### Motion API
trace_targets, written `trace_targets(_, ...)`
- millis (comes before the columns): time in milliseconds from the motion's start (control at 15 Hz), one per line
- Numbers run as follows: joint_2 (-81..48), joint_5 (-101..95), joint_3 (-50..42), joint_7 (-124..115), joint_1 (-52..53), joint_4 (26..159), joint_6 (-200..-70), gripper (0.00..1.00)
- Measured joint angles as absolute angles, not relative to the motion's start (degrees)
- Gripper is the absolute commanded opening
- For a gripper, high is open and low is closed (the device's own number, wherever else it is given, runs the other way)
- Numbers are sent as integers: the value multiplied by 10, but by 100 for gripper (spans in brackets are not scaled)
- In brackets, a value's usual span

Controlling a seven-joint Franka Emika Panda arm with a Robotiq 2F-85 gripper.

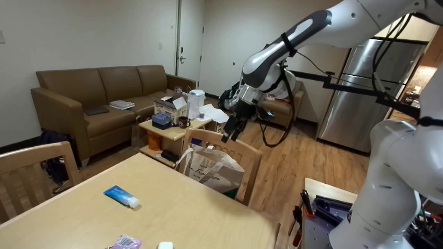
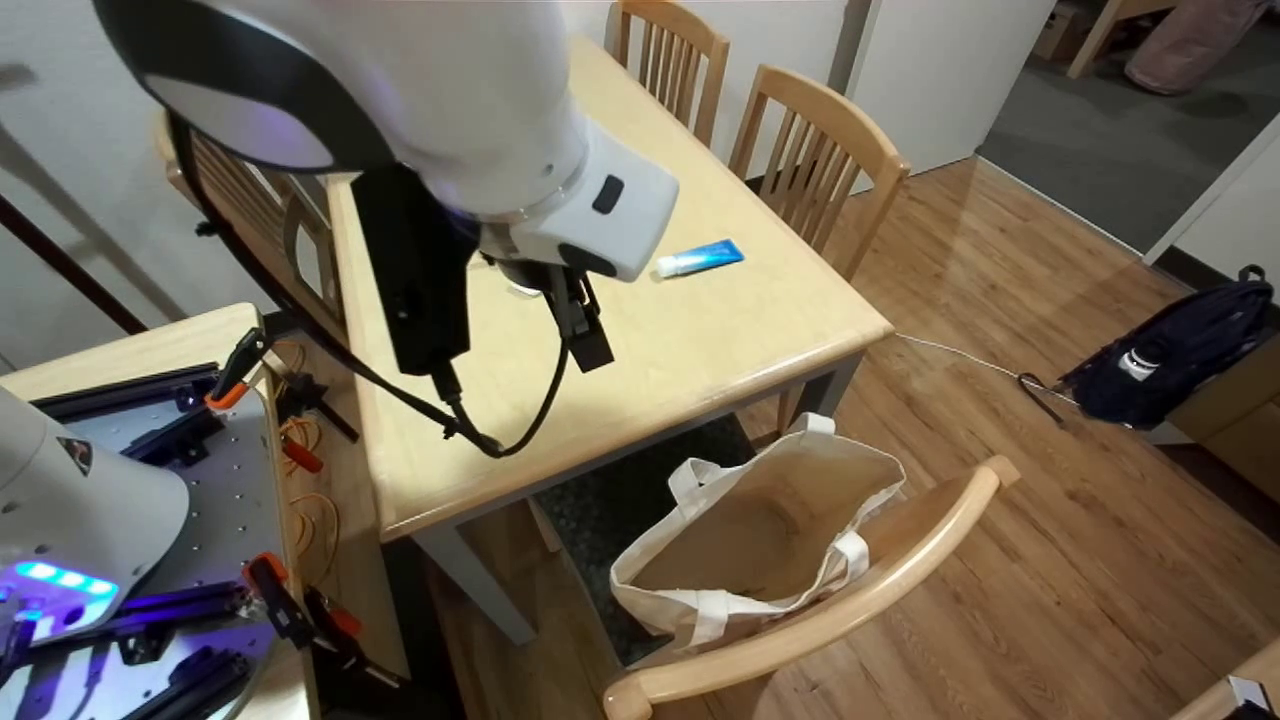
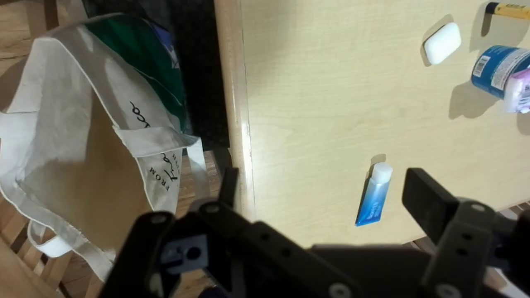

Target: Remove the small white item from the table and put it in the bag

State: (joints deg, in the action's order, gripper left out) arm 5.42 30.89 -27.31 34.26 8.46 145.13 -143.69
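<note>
One sofa (image 1: pixel 119 86) stands well apart from the table (image 1: pixel 180 207). The arm (image 1: pixel 367 20) reaches over the table. The chair (image 2: pixel 850 622) beside the table bears the cloth bag (image 1: pixel 221 181), mouth upward, between chair back and table. The gripper (image 3: pixel 325 190) hangs in the air, jaws wide apart. In the wrist view a blue jar (image 3: pixel 495 70) is across the table from the bag. The blue tube (image 1: pixel 121 196) lies flat on the table, seen in both exterior views, well apart from the jar. A lilac packet (image 3: pixel 518 93) overlaps the jar in the wrist view; I cannot tell whether they touch. A yellow stick (image 3: pixel 511 10), cut off by the view's edge, is near the jar. Smallest, the white item (image 3: pixel 443 42) lies on the table near jar and stick, touching neither.
</note>
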Motion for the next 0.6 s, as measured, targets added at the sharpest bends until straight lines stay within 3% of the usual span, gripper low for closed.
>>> trace_targets(600,23,275,-99,381,41,1386,-1349,100)
